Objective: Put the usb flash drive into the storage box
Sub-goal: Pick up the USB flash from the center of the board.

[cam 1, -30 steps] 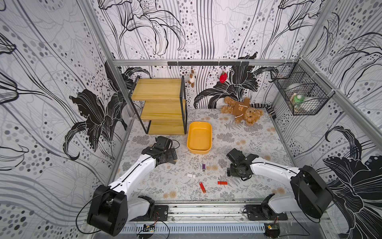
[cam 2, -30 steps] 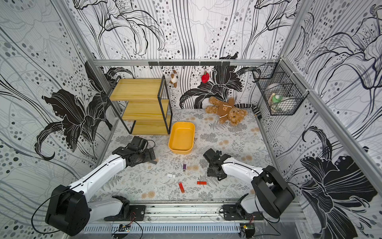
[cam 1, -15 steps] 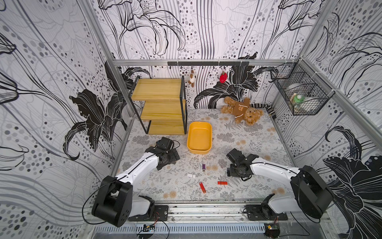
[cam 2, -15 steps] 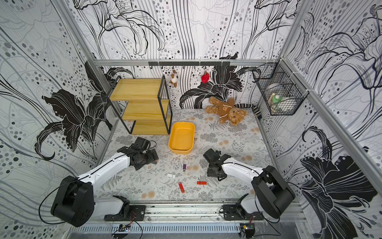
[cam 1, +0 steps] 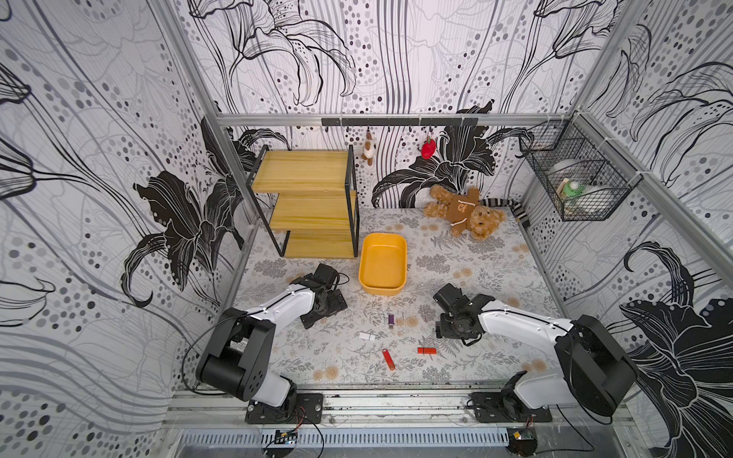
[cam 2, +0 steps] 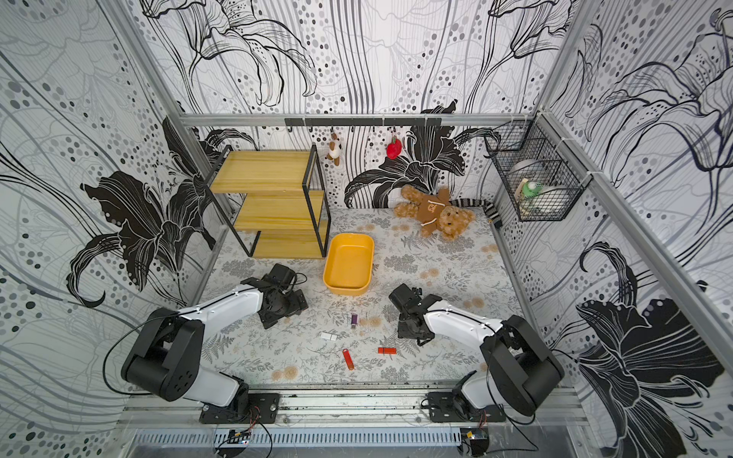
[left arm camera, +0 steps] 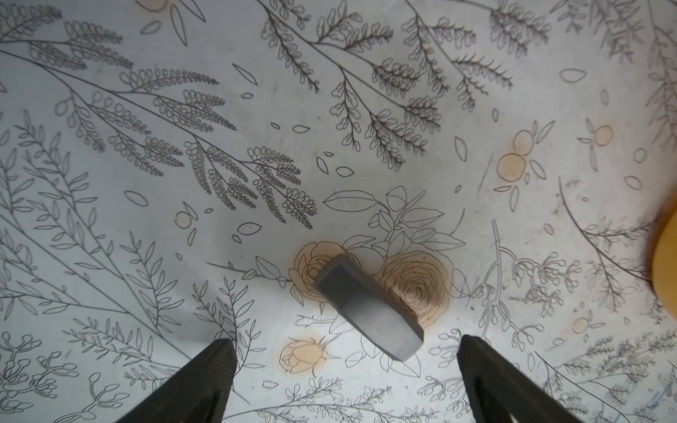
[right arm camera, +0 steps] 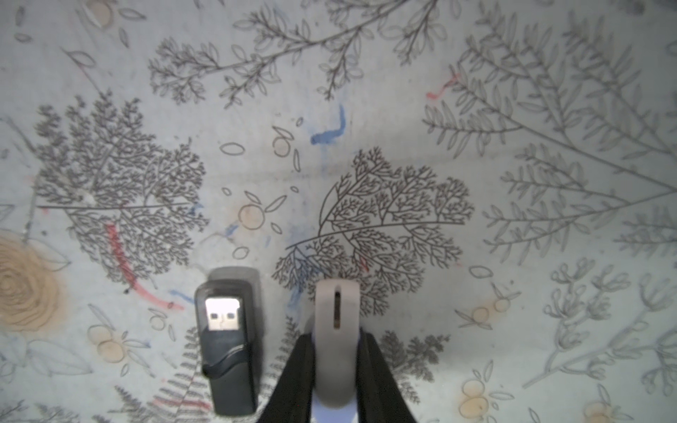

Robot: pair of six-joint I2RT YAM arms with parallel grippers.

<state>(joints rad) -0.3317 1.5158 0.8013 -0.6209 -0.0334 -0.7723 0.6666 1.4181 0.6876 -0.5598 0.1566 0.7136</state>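
Note:
The storage box [cam 1: 382, 263] [cam 2: 349, 265] is a yellow-orange tub, empty, at mid-table in both top views. My right gripper [right arm camera: 336, 335] [cam 1: 452, 333] is shut on a light grey usb flash drive [right arm camera: 326, 304], low over the table. A black flash drive [right arm camera: 229, 351] with a bare plug lies right beside it. My left gripper [left arm camera: 344, 340] [cam 1: 324, 313] is open just left of the box, and a dark grey flash drive [left arm camera: 366, 307] lies slantwise on the table ahead of its fingers, untouched. A corner of the box [left arm camera: 666, 256] shows in the left wrist view.
Purple [cam 1: 391, 319], white [cam 1: 367, 336] and two red [cam 1: 388, 359] [cam 1: 426, 350] flash drives lie between the arms. A wooden shelf rack [cam 1: 313, 202] stands back left, a teddy bear [cam 1: 466, 212] back right, and a wire basket [cam 1: 575, 186] hangs on the right wall.
My left arm has swung a little toward the table's middle and front, still open. The right arm has stayed put with its grip unchanged.

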